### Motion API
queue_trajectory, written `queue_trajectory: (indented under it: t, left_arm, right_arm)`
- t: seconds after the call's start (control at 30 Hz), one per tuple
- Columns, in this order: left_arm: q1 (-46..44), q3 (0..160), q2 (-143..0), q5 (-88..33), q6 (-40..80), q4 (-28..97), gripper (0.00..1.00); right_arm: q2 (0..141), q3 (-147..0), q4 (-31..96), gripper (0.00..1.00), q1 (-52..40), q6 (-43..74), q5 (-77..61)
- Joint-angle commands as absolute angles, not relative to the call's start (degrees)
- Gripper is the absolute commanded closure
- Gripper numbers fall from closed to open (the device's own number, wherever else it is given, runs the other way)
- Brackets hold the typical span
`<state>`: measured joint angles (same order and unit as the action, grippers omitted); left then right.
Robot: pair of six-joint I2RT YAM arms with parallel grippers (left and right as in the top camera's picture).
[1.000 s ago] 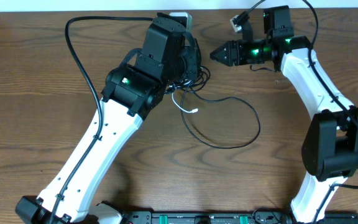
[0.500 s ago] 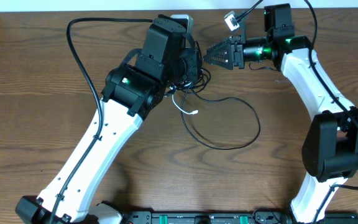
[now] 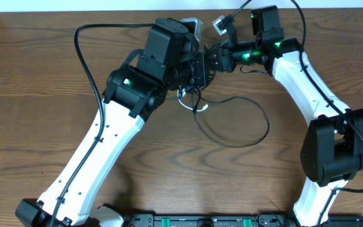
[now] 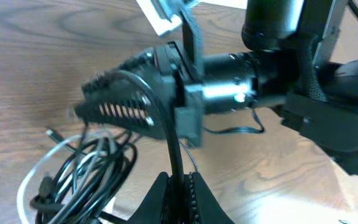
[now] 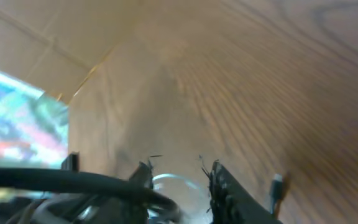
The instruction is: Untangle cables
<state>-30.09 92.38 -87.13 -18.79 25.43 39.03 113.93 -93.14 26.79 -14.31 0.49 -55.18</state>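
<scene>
The cables lie in a tangle under the two wrists, and one black loop runs out to the right. A white cable shows at the tangle's lower edge. My left gripper is shut on a black cable that rises straight out of its jaws. The bundle lies to its left, with a white loop. My right gripper has come in close against the left one. Its jaws stand apart, with a black cable crossing the left finger and a white loop between them.
A small plug end lies on the wood just right of the right fingers. The thick black arm wire arcs over the table's left half. A black rail runs along the front edge. The pale wall bounds the back.
The right gripper has moved left, up to the left gripper and the tangle, and its jaws have narrowed. The black loop has shifted slightly right. The left wrist has turned and moved slightly right.
</scene>
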Motion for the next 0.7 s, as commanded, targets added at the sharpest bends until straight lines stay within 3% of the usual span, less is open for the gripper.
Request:
queue_trajectory:
  t: [0.0,0.4,0.67]
  left_arm:
    - [-29.91,92.77,-83.61,-21.93,26.74,39.44,0.93]
    - [-29.76,92.77,-80.12,-21.85,26.65,42.24,0.93]
    - [-26.22,92.77,-78.94,-21.87,26.68,43.48,0.92]
  right_arm:
    - [112.14,-92.99,25.80,0.79,-13.08,10.11,-42.50]
    - [112.14,-92.99,27.75,0.93,-5.74,22.24,-26.57]
    - [112.14,-92.99,35.29,0.93,2.87,22.28,-18.35]
